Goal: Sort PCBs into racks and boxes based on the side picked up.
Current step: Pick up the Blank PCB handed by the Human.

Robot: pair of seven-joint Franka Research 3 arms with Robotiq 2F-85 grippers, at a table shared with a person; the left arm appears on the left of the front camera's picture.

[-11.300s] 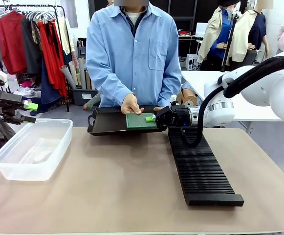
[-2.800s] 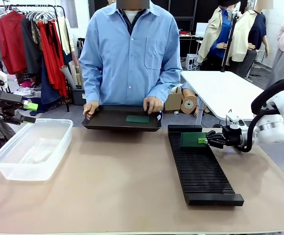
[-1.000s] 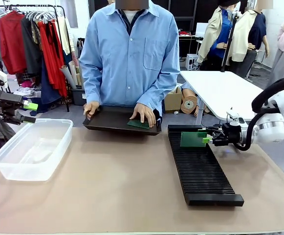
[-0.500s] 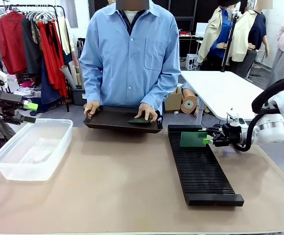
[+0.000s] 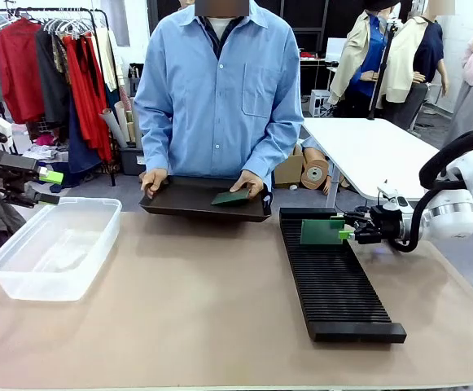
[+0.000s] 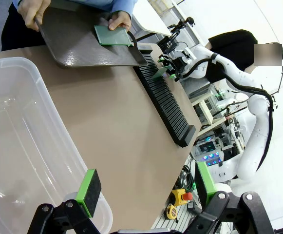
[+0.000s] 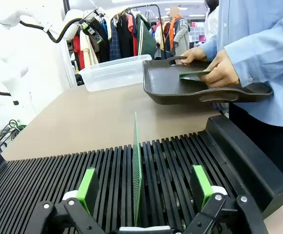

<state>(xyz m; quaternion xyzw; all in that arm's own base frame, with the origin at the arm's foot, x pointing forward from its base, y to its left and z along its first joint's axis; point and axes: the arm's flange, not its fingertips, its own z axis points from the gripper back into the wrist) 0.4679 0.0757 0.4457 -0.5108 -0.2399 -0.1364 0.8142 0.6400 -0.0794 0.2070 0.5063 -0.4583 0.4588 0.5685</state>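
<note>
While the right gripper (image 5: 340,228) sits at the far end of the black rack (image 5: 334,285), its green pads spread apart either side of a PCB (image 5: 317,232) standing upright in a slot, a person's hand (image 5: 251,184) holds a second PCB (image 5: 230,197) tilted on a black tray (image 5: 187,199) just beyond. At far left, the left gripper (image 5: 50,187) hangs with jaws wide apart above the clear box (image 5: 24,281).

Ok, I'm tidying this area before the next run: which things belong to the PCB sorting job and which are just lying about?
Job: slotted rack, PCB standing in it, PCB in the person's hand, black tray, clear box.
Lying about: clothes rail, white side table, cardboard rolls.
</note>
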